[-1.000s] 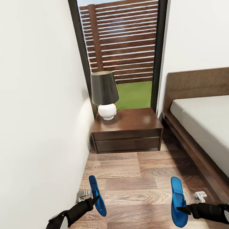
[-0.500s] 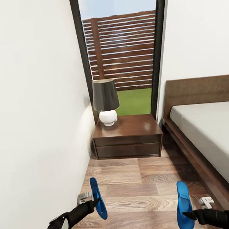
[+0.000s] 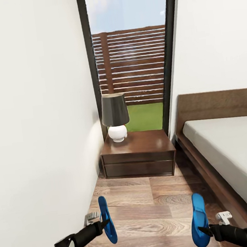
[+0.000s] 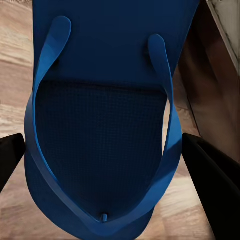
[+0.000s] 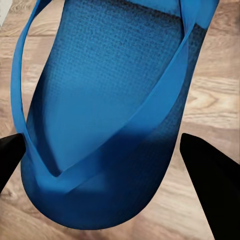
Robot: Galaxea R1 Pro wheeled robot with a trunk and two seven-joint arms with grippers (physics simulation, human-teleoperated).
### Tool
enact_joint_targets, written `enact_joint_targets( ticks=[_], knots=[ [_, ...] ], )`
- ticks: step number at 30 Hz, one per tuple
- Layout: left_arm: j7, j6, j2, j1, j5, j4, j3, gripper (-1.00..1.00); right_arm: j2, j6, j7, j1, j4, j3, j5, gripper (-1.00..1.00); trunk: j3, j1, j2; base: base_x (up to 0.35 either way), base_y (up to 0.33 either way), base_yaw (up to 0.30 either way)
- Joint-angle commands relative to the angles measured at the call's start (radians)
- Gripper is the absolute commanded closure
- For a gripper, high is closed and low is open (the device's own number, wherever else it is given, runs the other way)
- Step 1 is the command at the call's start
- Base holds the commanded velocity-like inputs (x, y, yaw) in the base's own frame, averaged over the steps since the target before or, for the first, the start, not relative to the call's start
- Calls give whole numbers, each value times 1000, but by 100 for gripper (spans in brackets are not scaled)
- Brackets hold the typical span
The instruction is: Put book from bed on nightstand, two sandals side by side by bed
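Both grippers carry thin flat blue sandals over wood-plank floor.
Left gripper (image 3: 105,223) jaws clamp left sandal (image 3: 106,219); right gripper (image 3: 204,229) jaws clamp right sandal (image 3: 199,220); glossy nightstand (image 3: 138,154) at 12 o'clock.

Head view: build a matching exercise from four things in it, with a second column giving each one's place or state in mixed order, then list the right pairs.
Things:
1. lamp
2. left sandal
3. right sandal
4. mattress

Places or states:
A. held by the right pincer, nearer the bed
B. lying on the bed frame
C. standing on the nightstand
D. held by the left pincer, nearer the white wall

Pairs: 1-C, 2-D, 3-A, 4-B
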Motion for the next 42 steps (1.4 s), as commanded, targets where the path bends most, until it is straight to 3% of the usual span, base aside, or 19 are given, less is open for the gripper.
enact_joint_targets(
  ticks=[1,5,13,42],
  knots=[
    [-7,10,4,-1,-2,1,7,100,-1,8,0,-1,0,4,-10,100,3,-1,0,0,0,0],
    [-7,10,19,-1,-2,2,7,100,-1,8,-1,-1,2,5,-10,100,18,-2,1,0,0,0],
    [-9,10,22,-1,-2,4,6,100,-1,2,-1,-1,45,7,-10,100,49,-6,4,0,0,0],
    [-9,10,17,-1,-2,20,6,100,-1,3,-1,-1,48,7,-10,100,140,-118,207,0,0,0]
  ],
)
